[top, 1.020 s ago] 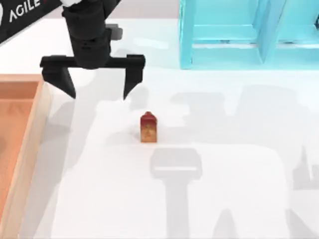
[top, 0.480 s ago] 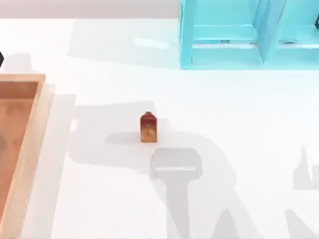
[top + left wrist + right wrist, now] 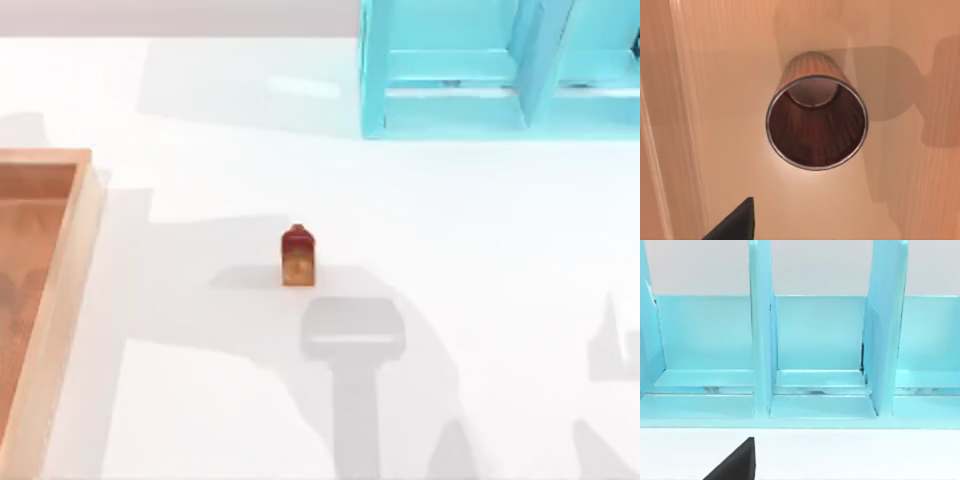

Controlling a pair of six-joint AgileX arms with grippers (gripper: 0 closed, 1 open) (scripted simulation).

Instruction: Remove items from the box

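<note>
Gone from the top view since a second ago, left gripper (image 3: 732, 222) hangs over the cup (image 3: 816, 120) in the box (image 3: 60, 300)
Bottle (image 3: 298, 256) stands upright on the white table (image 3: 480, 260), well right of the box; neither gripper's opening can be told; right gripper (image 3: 732, 462) faces the teal shelf (image 3: 820, 350)

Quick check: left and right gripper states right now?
Left gripper: above the ribbed cup inside the box; state cannot be told.
Right gripper: facing the teal shelf unit; state cannot be told.
</note>
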